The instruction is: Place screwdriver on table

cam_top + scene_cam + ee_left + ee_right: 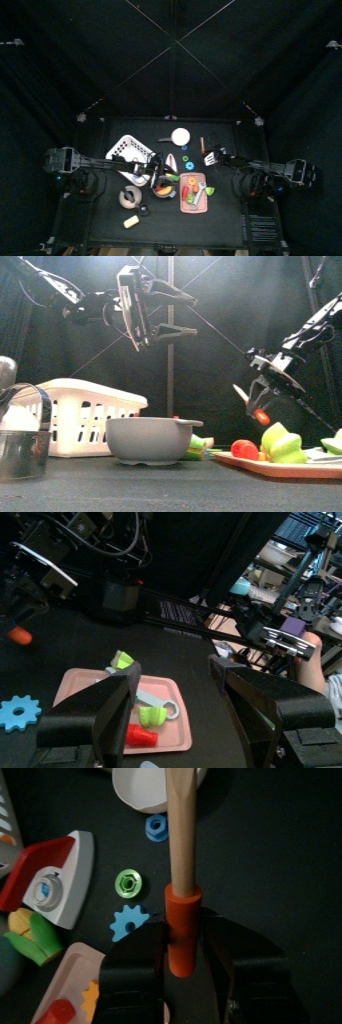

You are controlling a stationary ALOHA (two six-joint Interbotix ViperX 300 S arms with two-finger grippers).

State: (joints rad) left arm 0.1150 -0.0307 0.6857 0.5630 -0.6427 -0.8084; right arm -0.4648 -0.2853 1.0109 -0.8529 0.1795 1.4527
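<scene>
My right gripper [181, 958] is shut on the screwdriver [182, 918], which has an orange part between the jaws and a long tan part reaching out past them. In the front view the screwdriver [259, 412] hangs tilted in the air under the right gripper [262, 394], above the black table [134, 492] and behind the pink tray [274, 467]. High up at the left, the left gripper [134, 311] holds nothing. Its jaws stand wide apart in the left wrist view, left gripper [187, 727]. From above, the right gripper [211, 158] sits right of the table's [94, 207] middle.
A white basket [74, 416] stands at the left and a grey bowl [151, 439] at the middle. The pink tray [194, 190] carries green and red toy pieces. Below the screwdriver lie a blue gear [130, 920], a green ring [128, 883] and a white bowl [144, 783].
</scene>
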